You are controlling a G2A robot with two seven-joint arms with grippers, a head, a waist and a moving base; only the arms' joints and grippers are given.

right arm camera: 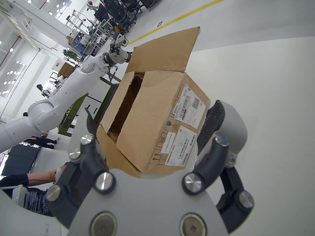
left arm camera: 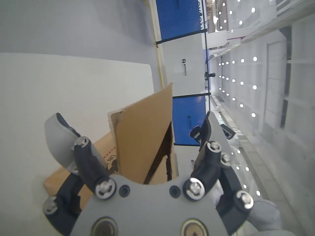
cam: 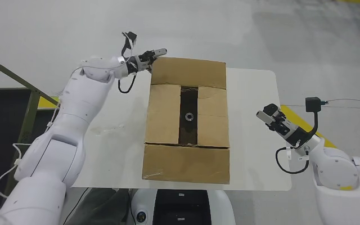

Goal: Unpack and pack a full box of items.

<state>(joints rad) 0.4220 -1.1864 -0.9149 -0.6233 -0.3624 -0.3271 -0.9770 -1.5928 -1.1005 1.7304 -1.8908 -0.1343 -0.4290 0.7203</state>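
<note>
Box flap (left arm camera: 145, 128) sits between left gripper's (left arm camera: 132, 120) wide-open fingers (left arm camera: 57, 133).

You have one white table (cam: 253, 101) with rounded corners. A single cardboard box (cam: 164, 121) sits directly on it, near the middle. The box top is partly open, with a dark gap down its centre.

Bright, even light from ceiling lamps (left arm camera: 242, 83) leaves only faint shadows on the table (cam: 253, 90).
</note>
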